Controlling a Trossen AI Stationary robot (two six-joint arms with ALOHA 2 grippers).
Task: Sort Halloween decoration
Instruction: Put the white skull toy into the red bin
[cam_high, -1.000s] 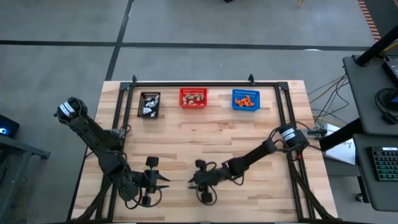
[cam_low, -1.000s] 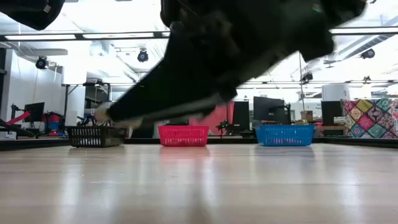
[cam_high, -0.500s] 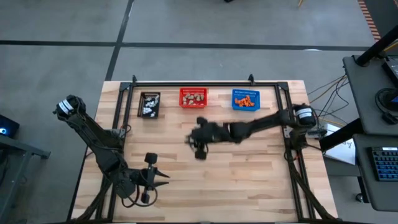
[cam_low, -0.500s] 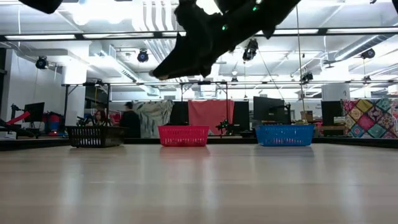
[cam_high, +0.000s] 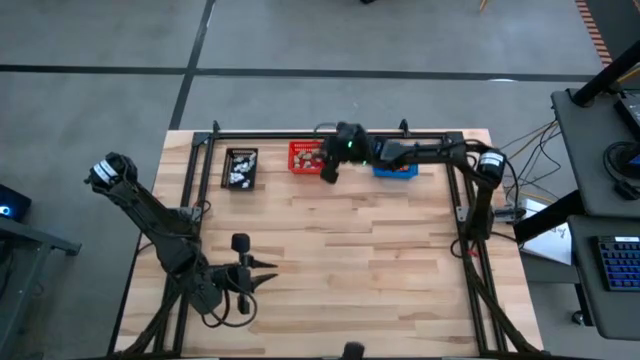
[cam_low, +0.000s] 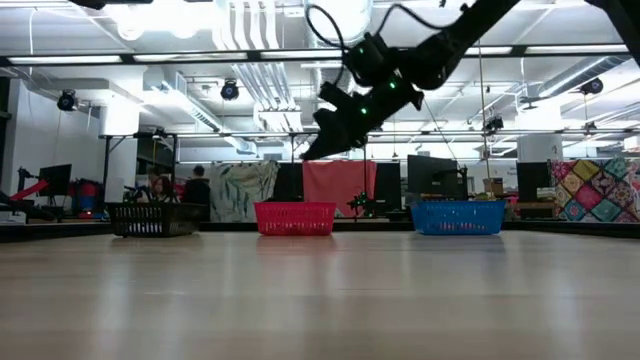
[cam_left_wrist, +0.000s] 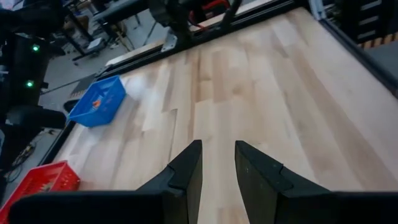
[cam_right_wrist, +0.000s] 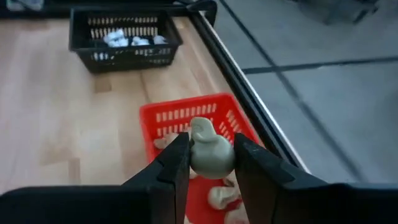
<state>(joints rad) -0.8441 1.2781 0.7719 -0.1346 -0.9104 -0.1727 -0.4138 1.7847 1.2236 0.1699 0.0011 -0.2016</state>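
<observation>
My right gripper (cam_high: 327, 172) hangs above the red basket (cam_high: 306, 157) at the table's far edge, shut on a beige-grey trinket (cam_right_wrist: 210, 152). In the low view it (cam_low: 310, 153) hovers well above that basket (cam_low: 295, 217). More beige-grey trinkets (cam_right_wrist: 221, 198) lie inside the red basket (cam_right_wrist: 163, 116). The black basket (cam_high: 241, 167) holds white trinkets (cam_right_wrist: 127, 40), and the blue basket (cam_high: 398, 168) holds orange ones. My left gripper (cam_high: 266, 282) waits open over the near left of the table, and it (cam_left_wrist: 217, 163) touches nothing. My right gripper pinches the beige-grey trinket's rounded body (cam_right_wrist: 211, 159) between its two fingers (cam_right_wrist: 173, 168), one on each side. A small knob on the trinket (cam_right_wrist: 200, 129) sticks out past the fingertips. It is lifted clear, in the air above the red basket.
The three baskets stand in a row along the far edge, inside a black metal frame (cam_high: 330, 134) that borders the table. Bare wood (cam_high: 350, 250) spreads across the middle and near side. In the low view, room furniture and people show far behind the table.
My right gripper has risen from the near middle of the table and swung toward the far edge, ending above the red basket. My left gripper has stayed about where it was.
</observation>
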